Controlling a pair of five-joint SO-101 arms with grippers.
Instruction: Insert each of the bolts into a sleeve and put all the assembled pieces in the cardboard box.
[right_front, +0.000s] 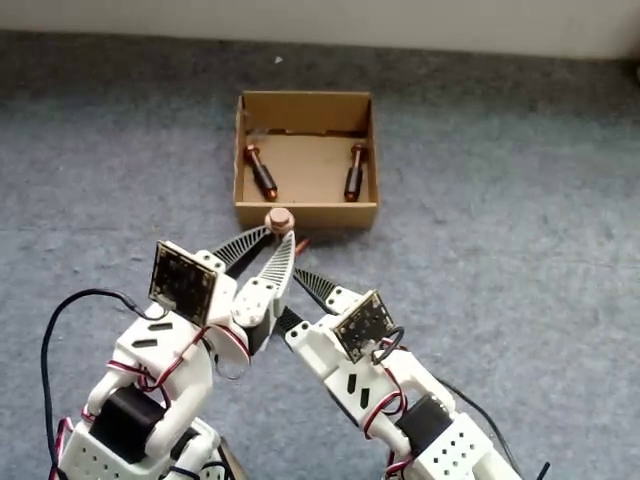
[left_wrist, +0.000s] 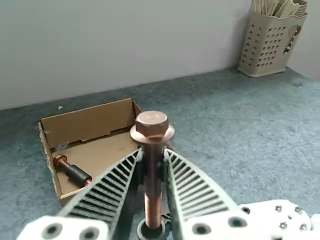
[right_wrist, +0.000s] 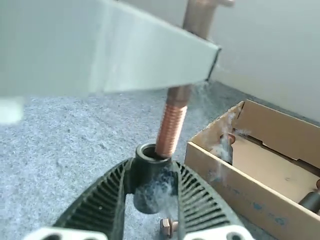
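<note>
Fingers of left gripper clamped on copper hex-head bolt, right gripper pinching black cylindrical sleeve, over grey carpet, pale wall behind.

Carpeted room, likely a home, grey carpet, plain wall, beige perforated basket

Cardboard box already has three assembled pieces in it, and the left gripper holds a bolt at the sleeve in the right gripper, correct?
No: the high view shows two assembled pieces in the cardboard box, not three. The left gripper does hold the bolt at the sleeve in the right gripper.
</note>
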